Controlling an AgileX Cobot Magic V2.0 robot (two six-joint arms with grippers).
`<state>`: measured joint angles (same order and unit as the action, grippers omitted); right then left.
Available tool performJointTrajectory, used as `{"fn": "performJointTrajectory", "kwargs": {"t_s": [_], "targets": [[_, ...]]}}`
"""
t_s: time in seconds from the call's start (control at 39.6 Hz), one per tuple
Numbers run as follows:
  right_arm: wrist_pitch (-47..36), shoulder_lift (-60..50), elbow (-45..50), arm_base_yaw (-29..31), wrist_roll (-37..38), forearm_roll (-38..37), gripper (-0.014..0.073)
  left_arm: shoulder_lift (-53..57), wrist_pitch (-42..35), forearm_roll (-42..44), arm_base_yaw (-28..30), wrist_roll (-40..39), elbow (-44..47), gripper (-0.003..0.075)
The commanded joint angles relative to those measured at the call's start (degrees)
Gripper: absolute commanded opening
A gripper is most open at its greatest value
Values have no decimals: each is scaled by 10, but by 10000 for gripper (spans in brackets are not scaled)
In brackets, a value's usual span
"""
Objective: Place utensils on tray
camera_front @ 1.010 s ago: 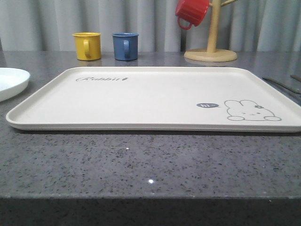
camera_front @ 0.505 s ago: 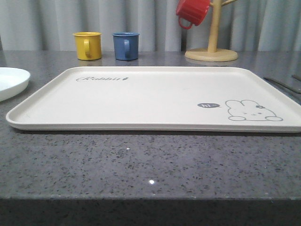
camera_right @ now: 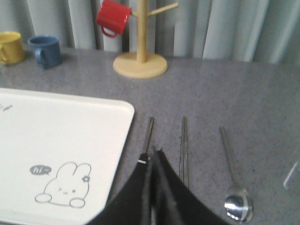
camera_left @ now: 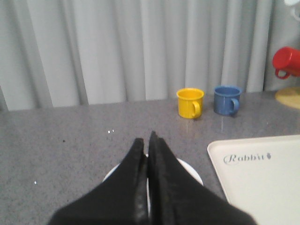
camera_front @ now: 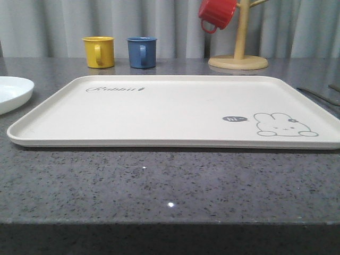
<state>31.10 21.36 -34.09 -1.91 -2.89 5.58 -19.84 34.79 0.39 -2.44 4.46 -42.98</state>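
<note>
The cream tray (camera_front: pixel 175 109) with its rabbit print lies bare in the middle of the grey counter; its corner also shows in the wrist views (camera_left: pixel 262 187) (camera_right: pixel 56 136). The utensils lie on the counter to its right, seen as thin lines (camera_front: pixel 317 96) from the front. In the right wrist view they are a slim metal handle (camera_right: pixel 149 131) whose head is hidden under my fingers, a pair of chopsticks (camera_right: pixel 183 145) and a spoon (camera_right: pixel 236 205). My right gripper (camera_right: pixel 151 154) is shut over that first handle, holding nothing. My left gripper (camera_left: pixel 145 140) is shut and empty, over the plate.
A round white plate (camera_front: pixel 10 93) (camera_left: pixel 190 171) sits left of the tray. Behind the tray stand a yellow mug (camera_front: pixel 99 51) and a blue mug (camera_front: pixel 142 52), and a wooden mug tree (camera_front: pixel 238 58) carries a red mug (camera_front: pixel 216 13). A grey curtain closes the back.
</note>
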Motion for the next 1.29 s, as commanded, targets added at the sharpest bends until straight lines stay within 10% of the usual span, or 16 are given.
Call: {"fn": "performJointTrajectory", "kwargs": {"t_s": [0.0,0.45,0.66,1.26], "targets": [[-11,39,-17,2,0,-1,-68,-28,-30,-7,-4,-6,-6,-20],[48,107,-17,2,0,-1,-1,-43,-27,-39,-4,-6,65,-16],[64,107,-17,2,0,-1,496,-43,-26,-39,-4,-6,65,442],[64,107,-17,2,0,-1,505,-327,169,-4,-2,-1,-101,512]]}}
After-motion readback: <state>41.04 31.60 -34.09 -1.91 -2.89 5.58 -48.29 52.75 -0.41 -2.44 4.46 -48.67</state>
